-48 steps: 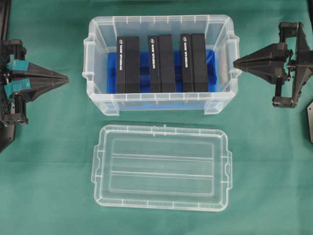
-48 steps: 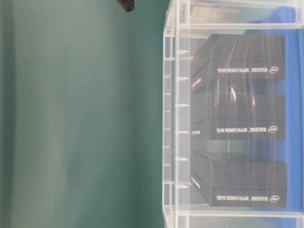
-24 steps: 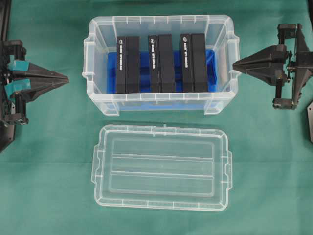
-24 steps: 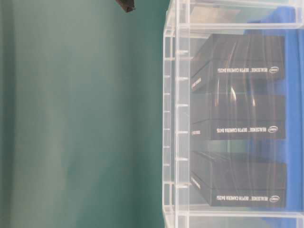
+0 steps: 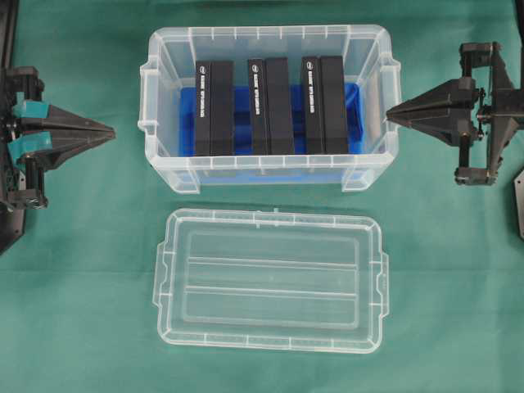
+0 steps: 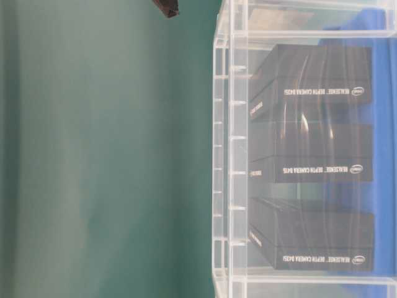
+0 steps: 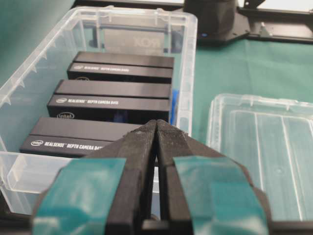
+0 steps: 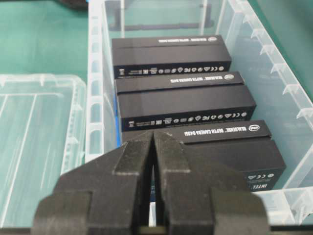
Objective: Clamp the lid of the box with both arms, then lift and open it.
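The box (image 5: 266,168) stands open at the back middle of the green cloth, with three black blocks (image 5: 270,106) upright on its blue base. The lid (image 5: 270,278) lies flat on the cloth in front of the box, apart from it. My left gripper (image 5: 111,129) is shut and empty, well left of the box's left handle. My right gripper (image 5: 388,115) is shut and empty, its tip right at the box's right handle. The left wrist view shows shut tips (image 7: 156,125), the box (image 7: 188,73) and the lid (image 7: 264,147). The right wrist view shows shut tips (image 8: 153,134), the box (image 8: 95,98) and the lid (image 8: 34,137).
Green cloth (image 5: 82,286) covers the table. Arm mounts stand at the left edge (image 5: 8,180) and right edge (image 5: 518,205). In the table-level view the box wall (image 6: 229,155) fills the right half, and a dark gripper tip (image 6: 165,7) shows at the top.
My right gripper has crept a little left and toward the front, closer to the box's right handle. The left gripper, box and lid have not moved.
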Robot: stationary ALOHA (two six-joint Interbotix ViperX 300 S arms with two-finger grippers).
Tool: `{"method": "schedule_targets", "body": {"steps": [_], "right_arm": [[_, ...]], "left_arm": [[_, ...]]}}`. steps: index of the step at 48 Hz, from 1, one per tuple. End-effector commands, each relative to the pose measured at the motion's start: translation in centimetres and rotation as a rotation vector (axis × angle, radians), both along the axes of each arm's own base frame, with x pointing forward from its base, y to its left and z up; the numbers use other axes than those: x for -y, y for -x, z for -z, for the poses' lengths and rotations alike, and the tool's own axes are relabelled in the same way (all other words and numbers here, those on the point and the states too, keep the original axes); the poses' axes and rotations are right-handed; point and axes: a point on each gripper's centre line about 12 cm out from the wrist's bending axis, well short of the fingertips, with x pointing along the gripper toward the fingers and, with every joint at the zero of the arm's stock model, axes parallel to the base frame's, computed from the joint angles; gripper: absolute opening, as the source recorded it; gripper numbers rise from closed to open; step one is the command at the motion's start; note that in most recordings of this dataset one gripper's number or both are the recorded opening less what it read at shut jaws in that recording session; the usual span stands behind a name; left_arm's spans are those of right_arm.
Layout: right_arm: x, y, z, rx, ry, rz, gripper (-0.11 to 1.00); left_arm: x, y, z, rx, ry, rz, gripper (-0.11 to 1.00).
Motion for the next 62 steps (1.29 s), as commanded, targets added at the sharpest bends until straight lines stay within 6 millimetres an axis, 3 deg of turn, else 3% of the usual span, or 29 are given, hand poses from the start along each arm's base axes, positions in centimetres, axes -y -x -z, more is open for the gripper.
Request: {"method": "schedule_targets", "body": {"steps": [1, 62], "right_arm": [[0.04, -0.12, -0.41, 0.013, 0.005, -0.004, 0.0], [-0.12, -0.07, -0.25, 0.014, 0.004, -0.016, 0.0]], "left_arm": [[-0.08, -0.16, -0.33, 0.01, 0.003, -0.002, 0.01], [-0.12, -0.13, -0.21, 0.004, 0.005, -0.005, 0.01]]}}
